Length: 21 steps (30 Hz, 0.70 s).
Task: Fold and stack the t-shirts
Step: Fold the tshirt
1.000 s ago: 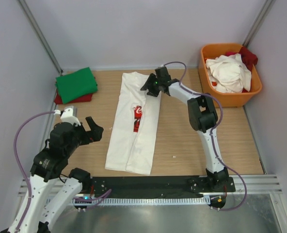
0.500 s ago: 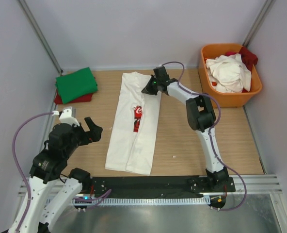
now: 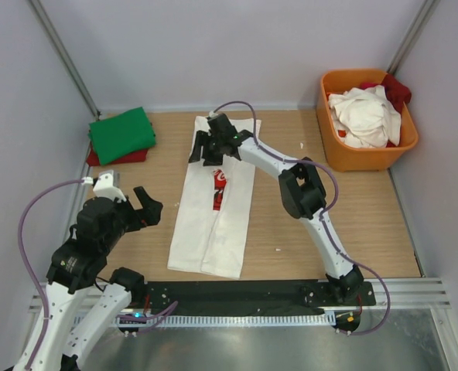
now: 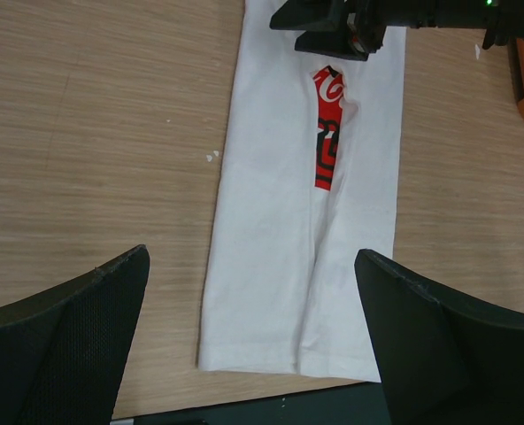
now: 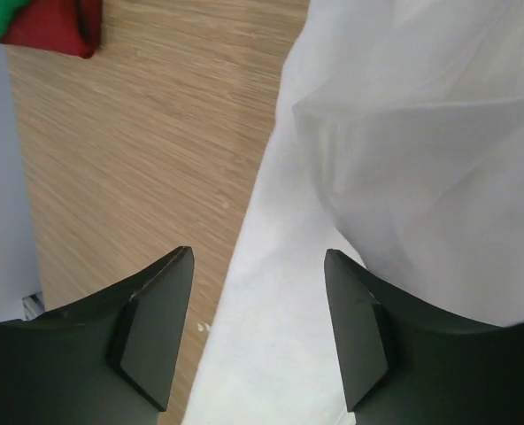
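Landmark: the white shirt, folded into a long strip, lengthwise down the middle of the table. Shows a sliver of red print at the seam between the two folded-in sides, nearer the far end than the near hem.

Over the white shirt's far end, at its left edge: the right gripper. Gets there on a long stretched arm, slanting in across the far right corner of the white shirt. Stands with jaws partway apart, with only cloth and bare wood below the gap, going by the wrist view. Perhaps brushes the cloth with its tips; hard to tell from either view. Grips nothing.

Left of the white shirt's near half, apart from it: the left gripper. Points toward the white shirt with jaws spread wide, empty, raised above the wood.

Well left of the white shirt's far end: a folded green shirt stacked on a folded red shirt, the red visible only along the near edge.

Well right of the white shirt's far end: an orange tub, holding a crumpled shirt, white, and some red cloth behind it.
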Motion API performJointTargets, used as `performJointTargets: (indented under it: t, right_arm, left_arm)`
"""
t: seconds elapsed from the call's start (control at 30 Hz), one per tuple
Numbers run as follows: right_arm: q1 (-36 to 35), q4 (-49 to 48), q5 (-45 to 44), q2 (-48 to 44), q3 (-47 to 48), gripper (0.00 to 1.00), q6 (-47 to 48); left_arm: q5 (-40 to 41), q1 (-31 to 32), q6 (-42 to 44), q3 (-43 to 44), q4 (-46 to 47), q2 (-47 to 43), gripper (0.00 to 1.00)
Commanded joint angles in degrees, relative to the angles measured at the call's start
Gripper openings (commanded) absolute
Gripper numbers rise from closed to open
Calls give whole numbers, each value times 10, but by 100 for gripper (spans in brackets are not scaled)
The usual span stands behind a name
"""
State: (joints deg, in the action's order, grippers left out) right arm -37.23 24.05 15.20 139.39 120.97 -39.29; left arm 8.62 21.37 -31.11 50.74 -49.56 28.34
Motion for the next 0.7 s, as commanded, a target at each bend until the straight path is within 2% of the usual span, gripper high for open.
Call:
performJointTargets:
  t: [0.0, 0.37, 0.67]
  right_arm:
    - [5, 52, -4, 15, 41, 68, 32]
    - [22, 30, -32, -67, 22, 72, 35]
    - [57, 17, -53, -46, 36, 70, 22]
  left_arm:
    - [12, 0, -4, -1, 20, -4, 100]
    - [16, 0, -5, -1, 19, -4, 100]
    - [16, 0, -5, -1, 19, -4, 100]
